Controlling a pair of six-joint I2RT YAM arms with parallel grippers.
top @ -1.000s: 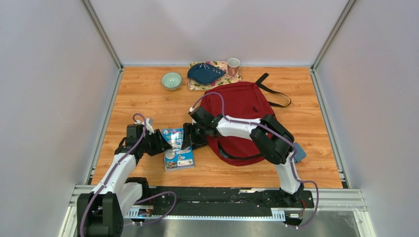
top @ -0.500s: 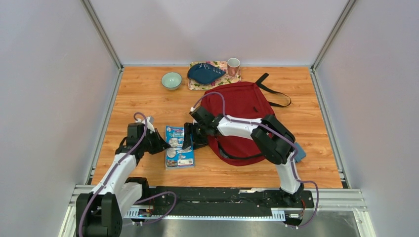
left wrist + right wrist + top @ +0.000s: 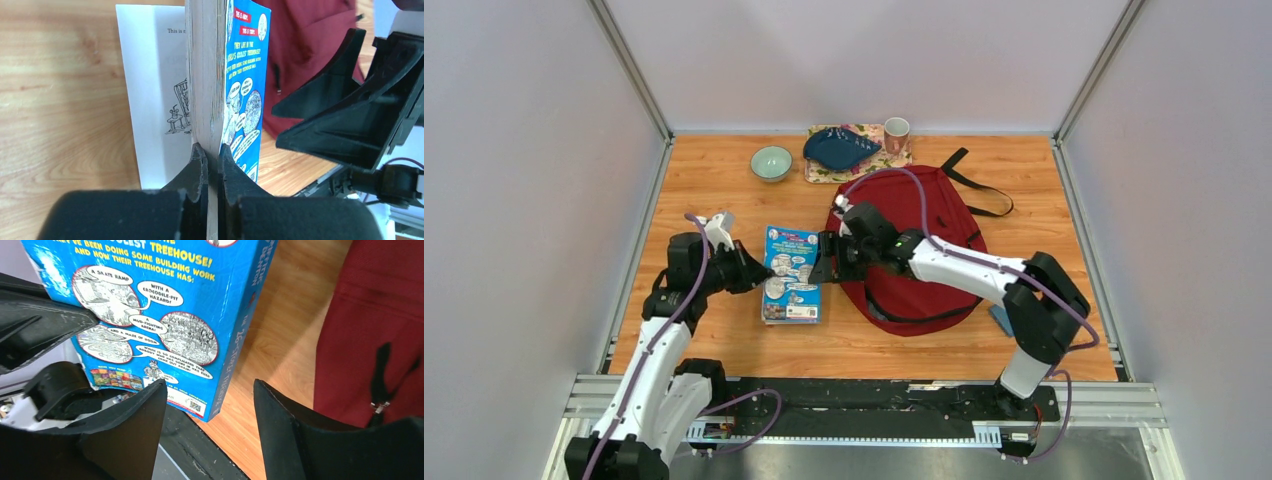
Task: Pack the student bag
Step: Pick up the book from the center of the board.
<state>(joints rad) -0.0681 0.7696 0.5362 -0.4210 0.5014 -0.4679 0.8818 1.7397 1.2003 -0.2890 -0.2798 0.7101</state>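
- Pinching the book midway along its left edge, the left gripper is clenched. Its two black fingers squeeze the block of pages together with the blue cartoon-covered back cover.
- In the left wrist view, one white page with a line drawing spreads away at 9 o'clock of the page block, against the wooden table.
- The right gripper is released, its jaws spread wide with nothing between them.
- In the right wrist view the book's blue cover sits beyond the gap, toward 11 o'clock, and neither finger touches it.
- Seen from above, the two grippers face each other across the book, the left at its 9 o'clock side and the right at its 3 o'clock side.
- The student bag lies flat on the table at 3 o'clock of the book, and its near-left edge is just beside the right gripper.
- The right arm's forearm stretches across the lower part of the bag.
- A black strap trails from the bag toward 2 o'clock.
- A black zipper pull shows on the red fabric in the right wrist view.
- A pale green bowl stands at 12 o'clock of the book, near the far edge.
- At 11 o'clock of the bag, a floral mat carries a dark blue cap and a cup.
- A small blue item lies at 5 o'clock of the bag, partly hidden by the right arm.
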